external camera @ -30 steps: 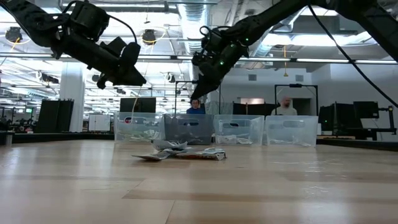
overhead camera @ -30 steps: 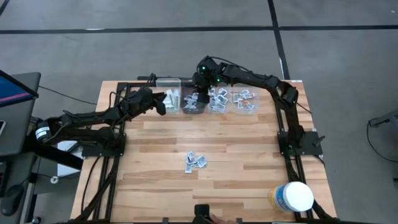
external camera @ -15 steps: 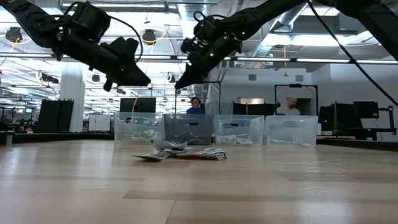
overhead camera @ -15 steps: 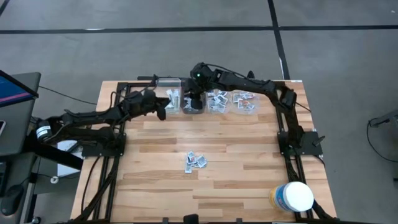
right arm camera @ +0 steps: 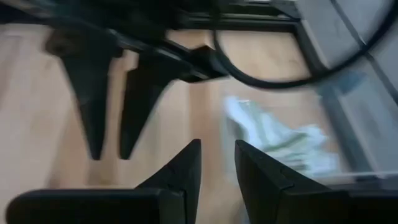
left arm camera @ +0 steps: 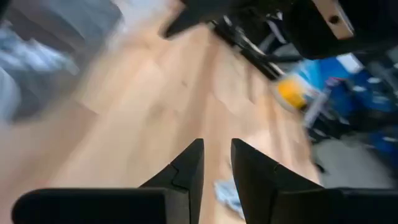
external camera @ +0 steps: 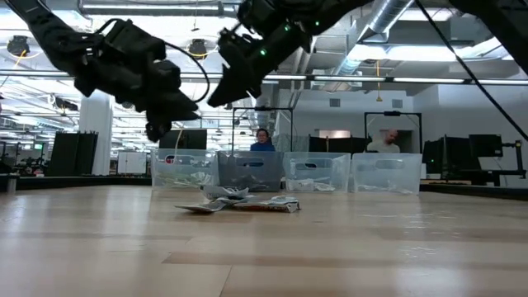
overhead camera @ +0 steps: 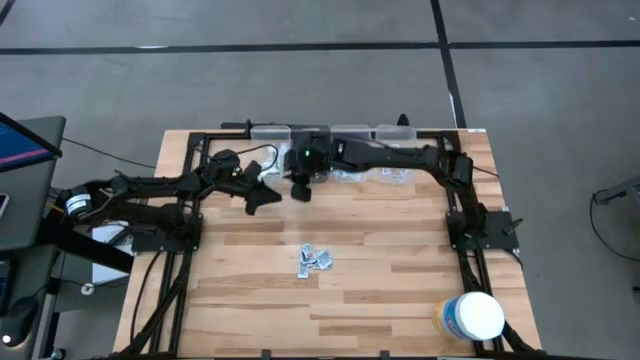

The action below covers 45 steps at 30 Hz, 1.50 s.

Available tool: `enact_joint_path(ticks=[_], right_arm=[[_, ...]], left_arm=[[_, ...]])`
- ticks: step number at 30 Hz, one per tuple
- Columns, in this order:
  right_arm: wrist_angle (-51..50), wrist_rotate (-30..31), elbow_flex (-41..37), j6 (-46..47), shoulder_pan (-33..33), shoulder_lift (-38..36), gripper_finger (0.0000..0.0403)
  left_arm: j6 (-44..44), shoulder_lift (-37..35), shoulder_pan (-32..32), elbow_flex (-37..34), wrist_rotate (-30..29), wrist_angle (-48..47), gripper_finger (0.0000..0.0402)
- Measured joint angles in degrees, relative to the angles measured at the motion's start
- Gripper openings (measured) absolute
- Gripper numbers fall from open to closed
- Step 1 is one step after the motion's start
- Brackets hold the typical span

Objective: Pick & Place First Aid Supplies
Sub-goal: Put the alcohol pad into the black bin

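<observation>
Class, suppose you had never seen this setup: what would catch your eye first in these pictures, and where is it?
Two dark arms meet above the table's far side, the left gripper and right gripper close together, both empty. Behind them a row of clear bins lines the far edge. A small heap of packets lies mid-table, and a white tub stands at the near right corner.

Wooden tabletop (overhead camera: 380, 270) of pale planks. Large white round tub (overhead camera: 470, 316) with yellow label near one corner. Row of clear bins (external camera: 280, 172) along far edge. Beyond, two seated people (external camera: 262, 140) in the room.
</observation>
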Motion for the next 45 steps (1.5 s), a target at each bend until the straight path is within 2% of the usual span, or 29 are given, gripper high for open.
enact_joint_path(ticks=[2, 6, 12, 16, 20, 22, 25, 31, 36, 40, 45], right_arm=[[-0.2, 2.5, 0.0, 1.6, 2.1, 0.0, 0.0091], [-2.8, 7.2, 0.0, 5.7, 6.0, 0.0, 0.0091], [-10.4, 13.1, 0.0, 11.1, 11.1, -0.4, 0.0091], [-15.4, 15.0, 0.0, 14.1, 15.1, -2.1, 0.0091], [-19.1, 17.1, 0.0, 16.5, 19.0, -4.6, 0.0091], [-20.7, 18.8, 0.1, 17.8, 20.9, -5.7, 0.0091], [-25.9, 24.1, 0.1, 18.7, 23.4, -7.8, 0.0091], [-33.3, 38.0, 0.1, 19.1, 26.2, -11.0, 0.0091], [-40.4, 39.7, -0.1, 19.5, 27.2, -14.0, 0.0091], [-40.8, 39.7, -6.9, 19.9, 29.2, -20.2, 0.0091], [-31.7, 40.8, -25.2, 26.3, 32.4, -33.7, 0.0091]], left_arm=[[-2.0, -0.5, -0.4, -1.3, 2.4, -0.1, 0.0081], [-3.0, -1.9, -3.8, -3.7, 3.1, 0.3, 0.0081], [-3.0, -2.5, -13.2, -5.8, 0.1, 2.2, 0.0081], [-1.4, -2.5, -20.6, -6.2, -5.9, 3.4, 0.0081], [3.5, -2.4, -27.7, -6.2, -16.6, 4.3, 0.0081], [6.8, -2.0, -30.7, -6.2, -22.1, 5.8, 0.0081], [11.4, -1.3, -34.1, -6.1, -26.6, 10.5, 0.0081], [18.4, -0.6, -35.5, -6.0, -31.9, 12.7, 0.0081], [26.2, 3.2, -35.8, -6.0, -32.5, 13.5, 0.0081], [27.2, 7.9, -37.9, -5.2, -33.2, 15.8, 0.0081], [29.4, 15.2, -42.4, 0.6, -37.0, 16.2, 0.0081]])
